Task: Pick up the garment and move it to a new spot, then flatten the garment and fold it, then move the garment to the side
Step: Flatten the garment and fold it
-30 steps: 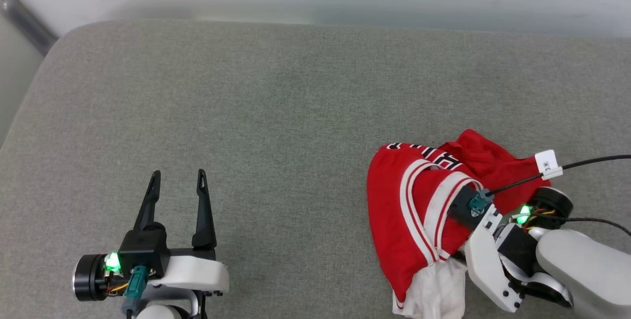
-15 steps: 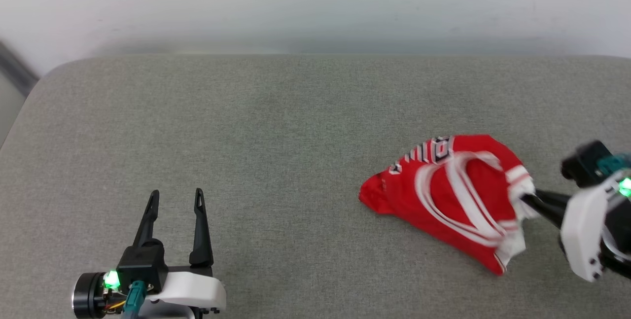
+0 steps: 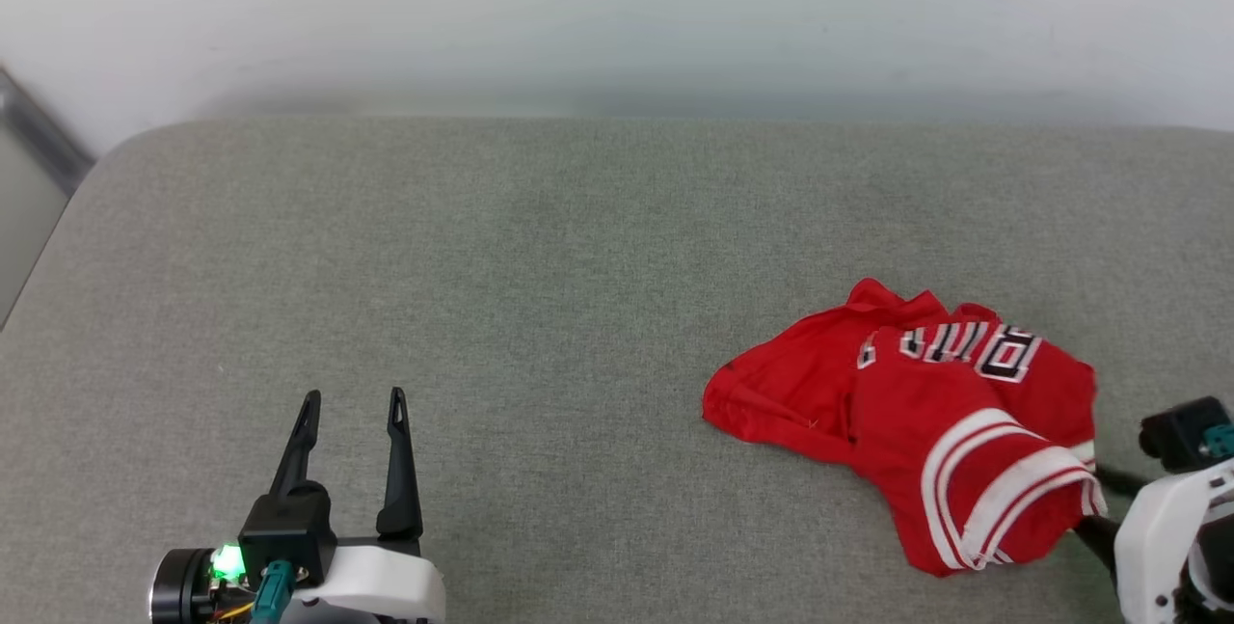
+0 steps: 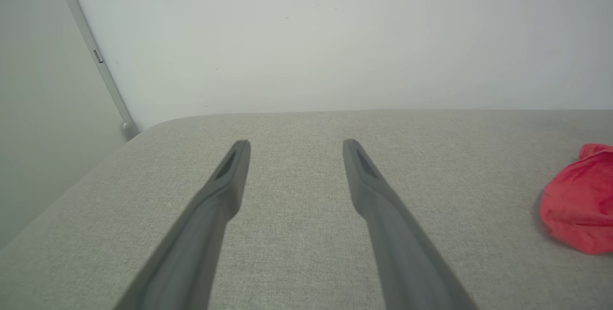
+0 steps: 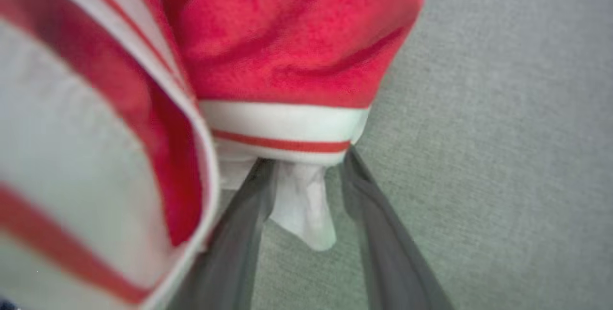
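Grey-green woven padded surface (image 3: pixel 578 248) spreads ahead of the left gripper (image 3: pixel 352 399) and to both its sides; the corner ahead-left is rounded. Plain pale wall (image 3: pixel 617 7) rises beyond the far edge, straight ahead. Grey metal strip (image 4: pixel 100 68) slants up the wall ahead-left, with a duller grey-green panel (image 4: pixel 33 109) left of it. Soft even light, faint shadow at the wall base.

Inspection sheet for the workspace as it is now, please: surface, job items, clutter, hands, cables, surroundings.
Surface: grey fabric-covered top, smooth.
Job's things: red jersey, crumpled, lying at the right side, striped trim toward the right hand.
Clutter: nothing seen.
Hands: left hand open, empty, well apart from the jersey; right hand fingers parted with the jersey's white part between them, grip unclear.
Cables: teal plug at left wrist; second teal plug at right wrist.
Surroundings: pale wall; grey strip at left.
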Robot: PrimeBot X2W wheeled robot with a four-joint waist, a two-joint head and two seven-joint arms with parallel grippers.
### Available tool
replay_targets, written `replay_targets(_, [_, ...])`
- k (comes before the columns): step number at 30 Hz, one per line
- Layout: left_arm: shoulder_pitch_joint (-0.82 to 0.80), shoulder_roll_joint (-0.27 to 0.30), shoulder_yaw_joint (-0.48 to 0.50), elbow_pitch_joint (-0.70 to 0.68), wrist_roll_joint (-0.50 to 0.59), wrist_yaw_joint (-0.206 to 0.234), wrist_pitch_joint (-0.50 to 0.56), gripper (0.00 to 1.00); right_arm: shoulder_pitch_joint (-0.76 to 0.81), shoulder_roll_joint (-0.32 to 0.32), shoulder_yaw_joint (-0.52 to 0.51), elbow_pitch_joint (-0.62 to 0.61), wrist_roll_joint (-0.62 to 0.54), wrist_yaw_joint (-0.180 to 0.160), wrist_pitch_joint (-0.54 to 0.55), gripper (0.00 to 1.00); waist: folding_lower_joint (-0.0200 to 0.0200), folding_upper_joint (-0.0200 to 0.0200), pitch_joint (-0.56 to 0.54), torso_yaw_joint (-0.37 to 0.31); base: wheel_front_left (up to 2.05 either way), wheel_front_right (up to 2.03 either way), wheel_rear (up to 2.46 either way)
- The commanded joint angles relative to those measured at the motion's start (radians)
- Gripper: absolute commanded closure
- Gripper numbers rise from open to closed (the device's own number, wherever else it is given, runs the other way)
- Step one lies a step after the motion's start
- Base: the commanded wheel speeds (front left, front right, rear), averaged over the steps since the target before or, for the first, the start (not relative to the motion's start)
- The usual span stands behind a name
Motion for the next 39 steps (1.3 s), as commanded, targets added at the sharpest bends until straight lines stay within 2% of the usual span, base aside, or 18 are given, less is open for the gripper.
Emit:
replay_targets(1, [0.015, 0.000, 0.005, 0.003, 0.005, -0.002, -0.002, 0.00, 0.009, -0.006, -0.020, 0.008, -0.019, -0.001, -0.029, 0.00, -0.0001, 0.0000, -0.011, -0.003, 0.00, 0.00, 0.00])
replay_targets(7, [0.035, -0.002, 0.012, 0.000, 0.009, -0.004, -0.002, 0.00, -0.027, -0.074, -0.133, -0.035, -0.104, -0.001, -0.090, 0.00, -0.0001, 0.0000, -0.031, -0.016, 0.00, 0.00, 0.00])
replay_targets(10, [0.040, -0.002, 0.016, -0.002, 0.014, -0.006, -0.002, 0.00, -0.037, -0.107, -0.210, -0.113, -0.141, -0.001, -0.086, 0.00, -0.0001, 0.0000, -0.037, -0.020, 0.00, 0.00, 0.00])
replay_targets(13, [0.042, -0.002, 0.018, -0.005, 0.017, -0.008, -0.002, 0.00, -0.041, -0.140, -0.275, -0.237, -0.176, -0.001, -0.032, 0.00, -0.0001, 0.0000, -0.042, -0.023, 0.00, 0.00, 0.00])
replay_targets(16, [0.045, -0.004, 0.018, -0.008, 0.020, -0.009, -0.002, 0.00, -0.036, -0.159, -0.302, -0.388, -0.193, -0.001, 0.086, 0.00, -0.0001, 0.0000, -0.041, -0.025, 0.00, 0.00, 0.00])
replay_targets(19, [0.043, -0.004, 0.017, -0.008, 0.018, -0.010, -0.002, 0.00, -0.031, -0.180, -0.284, -0.526, -0.187, -0.001, 0.263, 0.00, -0.0001, 0.0000, -0.035, -0.026, 0.00, 0.00, 0.00])
replay_targets(24, [0.020, -0.006, 0.012, -0.010, 0.020, -0.014, -0.002, 0.00, -0.046, -0.192, -0.220, -0.626, -0.158, -0.001, 0.548, 0.00, -0.0001, 0.0000, -0.008, -0.017, 0.00, 0.00, 0.00])
replay_targets(26, [0.011, -0.007, 0.008, -0.010, 0.020, -0.017, -0.002, 0.00, -0.057, -0.179, -0.194, -0.608, -0.155, -0.001, 0.619, 0.00, -0.0001, 0.0000, 0.008, -0.010, 0.00, 0.00, 0.00])
replay_targets(29, [-0.006, -0.008, 0.006, -0.008, 0.016, -0.016, -0.002, 0.00, -0.078, -0.140, -0.155, -0.530, -0.172, -0.001, 0.663, 0.00, -0.0001, 0.0000, 0.036, 0.002, 0.00, 0.00, 0.00])
replay_targets(33, [-0.024, -0.010, -0.004, -0.004, 0.015, -0.015, -0.002, 0.00, -0.097, -0.070, -0.087, -0.381, -0.203, -0.001, 0.647, 0.00, -0.0001, 0.0000, 0.064, 0.017, 0.00, 0.00, 0.00])
replay_targets(39, [-0.033, -0.012, 0.000, 0.002, 0.011, -0.011, -0.003, 0.00, -0.065, 0.028, 0.044, -0.192, -0.165, 0.001, 0.590, 0.00, -0.0001, 0.0000, 0.071, 0.027, 0.00, 0.00, 0.00])
